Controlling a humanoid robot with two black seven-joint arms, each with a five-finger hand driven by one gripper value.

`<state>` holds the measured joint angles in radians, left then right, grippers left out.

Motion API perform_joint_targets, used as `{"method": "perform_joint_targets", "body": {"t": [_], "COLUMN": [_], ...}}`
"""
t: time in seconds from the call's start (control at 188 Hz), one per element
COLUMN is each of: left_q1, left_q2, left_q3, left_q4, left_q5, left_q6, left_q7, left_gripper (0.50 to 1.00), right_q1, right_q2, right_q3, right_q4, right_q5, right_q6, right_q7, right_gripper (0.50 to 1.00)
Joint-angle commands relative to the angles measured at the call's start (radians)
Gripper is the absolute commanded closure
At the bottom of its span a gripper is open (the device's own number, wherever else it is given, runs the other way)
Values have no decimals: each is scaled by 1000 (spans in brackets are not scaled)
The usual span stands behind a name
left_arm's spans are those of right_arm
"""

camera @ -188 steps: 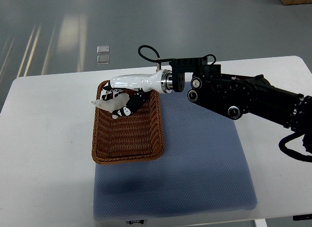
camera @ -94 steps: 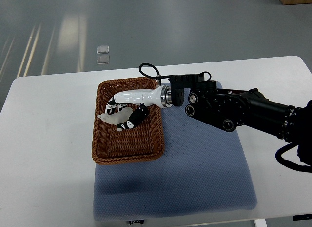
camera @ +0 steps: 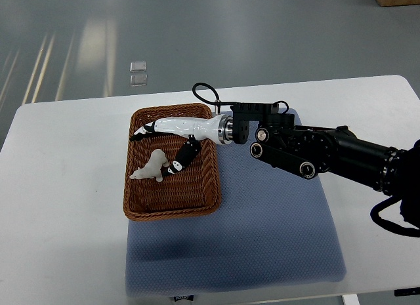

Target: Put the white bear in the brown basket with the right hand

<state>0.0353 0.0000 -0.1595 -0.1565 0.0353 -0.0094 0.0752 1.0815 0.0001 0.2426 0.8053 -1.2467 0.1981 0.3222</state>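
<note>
The white bear [camera: 149, 167] lies on the floor of the brown wicker basket [camera: 209, 190], near its left wall. My right hand [camera: 164, 142] reaches over the basket from the right, white with black fingers. Its fingers [camera: 182, 158] are spread and hold nothing. The hand hangs just above and to the right of the bear, apart from it. The black right arm [camera: 315, 151] stretches across the blue mat. The left arm is out of view.
The basket stands on the left edge of a blue-grey mat [camera: 262, 233] on a white table [camera: 59, 206]. A small clear object [camera: 138, 73] lies on the grey floor beyond the table's far edge.
The right hand lowered the bear into the basket and let go of it. The bear now lies on the basket floor, and the fingers have opened.
</note>
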Motion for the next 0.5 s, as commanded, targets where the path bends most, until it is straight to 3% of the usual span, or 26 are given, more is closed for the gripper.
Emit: {"method": "perform_joint_targets", "body": {"t": [0.0, 0.16, 0.495], "left_q1": [0, 0, 0], "left_q2": [0, 0, 0], "left_q3": [0, 0, 0], "left_q4": [0, 0, 0], "left_q5": [0, 0, 0], "left_q6": [0, 0, 0], "left_q7": [0, 0, 0], "left_gripper": [500, 500, 500], "right_q1": [0, -12, -187], "right_q2": [0, -23, -163], "right_q3": [72, 165, 369], "right_q4": [0, 0, 2], "right_q5": [113, 299, 630], "right_q6": [17, 61, 129], "right_q7": [-2, -11, -23], "right_gripper": [630, 607, 601]}}
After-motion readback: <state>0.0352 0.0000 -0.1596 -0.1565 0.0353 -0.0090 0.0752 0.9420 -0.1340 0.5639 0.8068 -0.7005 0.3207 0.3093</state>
